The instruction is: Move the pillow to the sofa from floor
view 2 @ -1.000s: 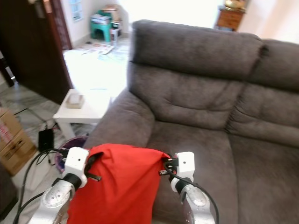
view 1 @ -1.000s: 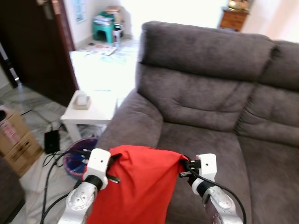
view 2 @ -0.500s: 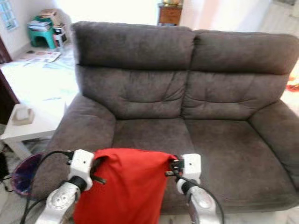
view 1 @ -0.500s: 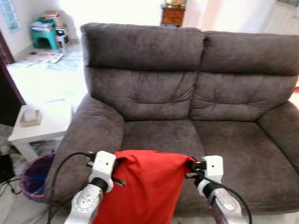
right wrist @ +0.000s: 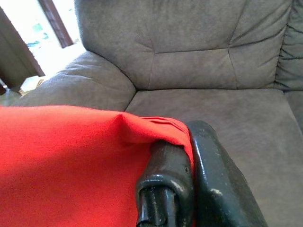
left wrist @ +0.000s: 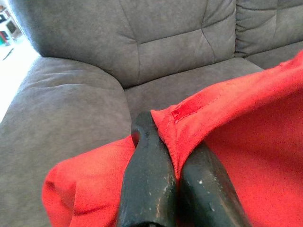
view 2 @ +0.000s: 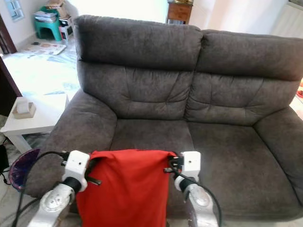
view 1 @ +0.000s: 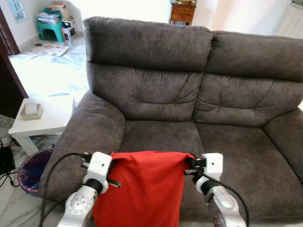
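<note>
You have the red pillow (view 1: 142, 189) held up in front of the sofa (view 1: 189, 94), off the floor; it hangs as a flat sheet of cloth between your two arms, its top edge stretched nearly level and its lower part dropping out of the head views.

Your left pincer (left wrist: 176, 163) is clamped on the pillow's upper left corner; in the left wrist view the two black fingers (left wrist: 147, 179) lie pressed together with a fold of red cloth and its seam squeezed between them. Your right pincer (right wrist: 187, 156) is clamped on the upper right corner; there the red edge wraps over the inner finger and tucks against the outer one.

The pillow sits just ahead of the front edge of the sofa's left seat cushion (view 1: 161, 137), covering part of that edge from your head camera; you cannot tell from these views whether cloth and sofa touch. The sofa is a dark grey two-seater with a tufted back; its left armrest (view 1: 92, 127) is beside your left arm.

To your left, beside that armrest, stands a low white worktop (view 1: 45, 116) with a small box (view 1: 31, 110) on it; a dark round bin (view 1: 31, 172) sits on the floor just below it; a black cable (view 1: 57, 165) loops off your left arm.
</note>
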